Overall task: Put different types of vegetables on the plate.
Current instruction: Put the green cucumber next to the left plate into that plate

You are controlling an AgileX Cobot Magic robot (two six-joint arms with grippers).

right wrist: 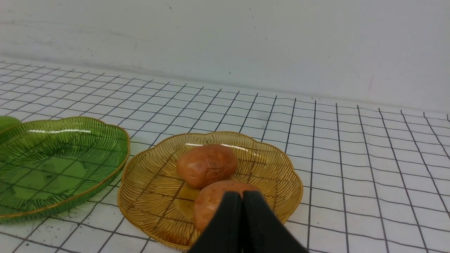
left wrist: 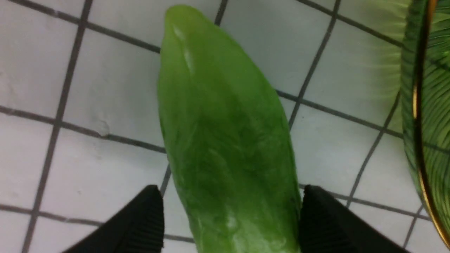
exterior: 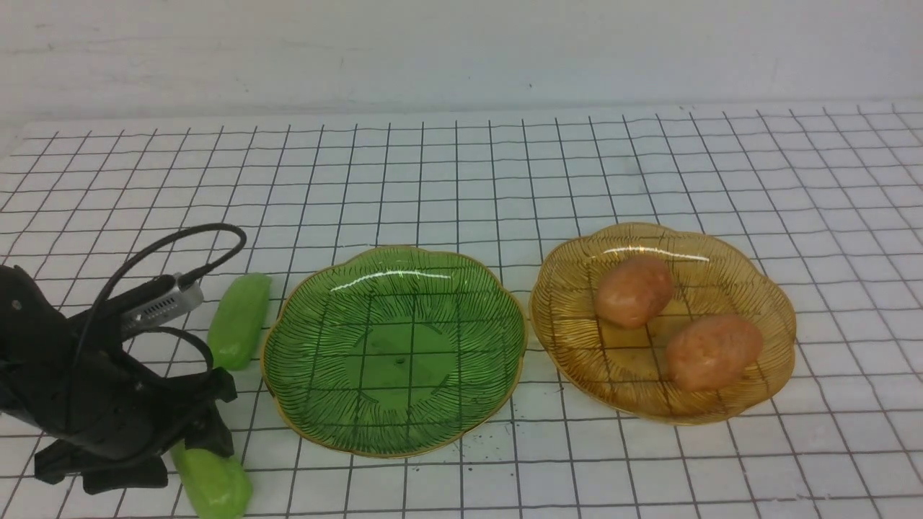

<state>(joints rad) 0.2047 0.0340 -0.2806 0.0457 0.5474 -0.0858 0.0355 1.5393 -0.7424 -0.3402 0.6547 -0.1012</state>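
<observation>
Two light-green cucumber-like vegetables lie on the table left of the green plate (exterior: 393, 353). One (exterior: 240, 319) lies free. The nearer one (exterior: 213, 483) lies between the fingers of my left gripper (exterior: 189, 450). In the left wrist view this cucumber (left wrist: 225, 133) rests on the table inside the open left gripper (left wrist: 230, 196); one fingertip (left wrist: 316, 211) touches its side, the other (left wrist: 151, 211) stands slightly off it. Two orange-brown potatoes (exterior: 634, 290) (exterior: 714, 352) sit in the amber plate (exterior: 764, 303). My right gripper (right wrist: 242, 195) is shut and empty, hovering before the amber plate (right wrist: 274, 165).
The green plate's gold rim (left wrist: 418, 140) runs close beside the cucumber at my left gripper. The two plates stand side by side, nearly touching. A white wall (exterior: 461, 50) closes off the back of the gridded table (exterior: 461, 166).
</observation>
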